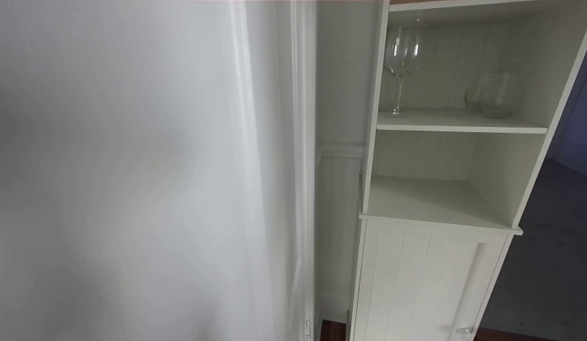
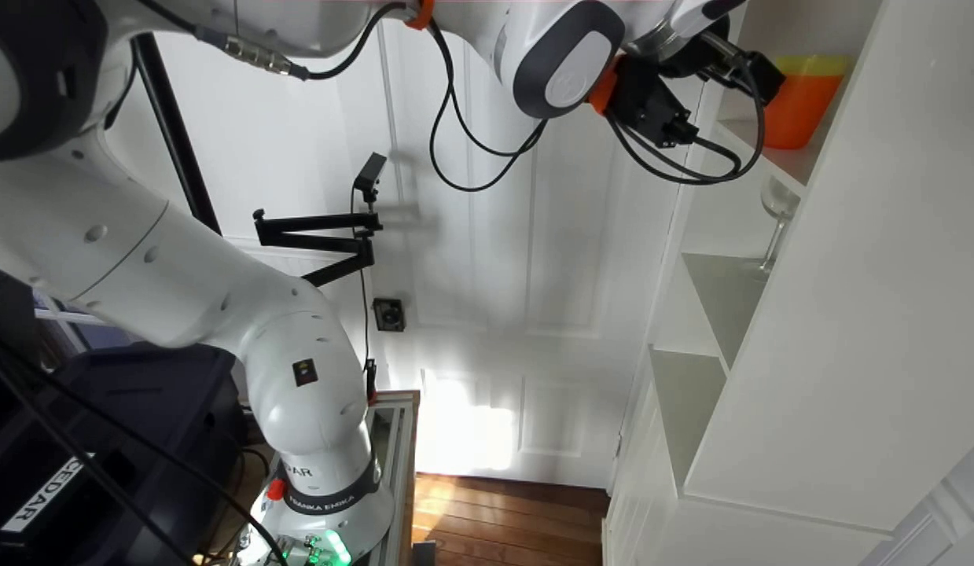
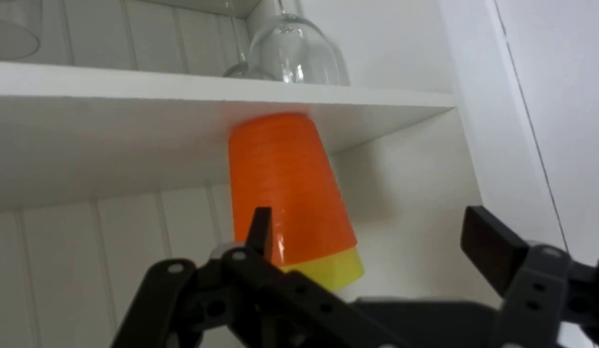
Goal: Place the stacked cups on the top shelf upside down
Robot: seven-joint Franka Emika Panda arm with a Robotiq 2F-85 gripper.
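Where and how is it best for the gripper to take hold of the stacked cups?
Probably by the orange wall of the stacked cups, below the yellow rim, with the gripper coming from the open front of the shelf. The cups stand upright and widen toward the rim, so closing across opposite sides should resist slipping; the back panel blocks the rear.

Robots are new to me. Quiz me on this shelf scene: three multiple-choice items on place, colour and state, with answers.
1. Where are the cups, relative to the glasses?
A) One shelf above
B) The same shelf
C) Inside them

2. Which colours are the cups?
A) Blue, white
B) Green, black
C) Orange, yellow

3. How is the gripper?
A) Shut on the cups
B) Open
C) Shut, empty

1 A: an exterior view shows them above a wine glass.
2 C: orange below, yellow on top.
3 B: the wrist view shows its fingers apart.
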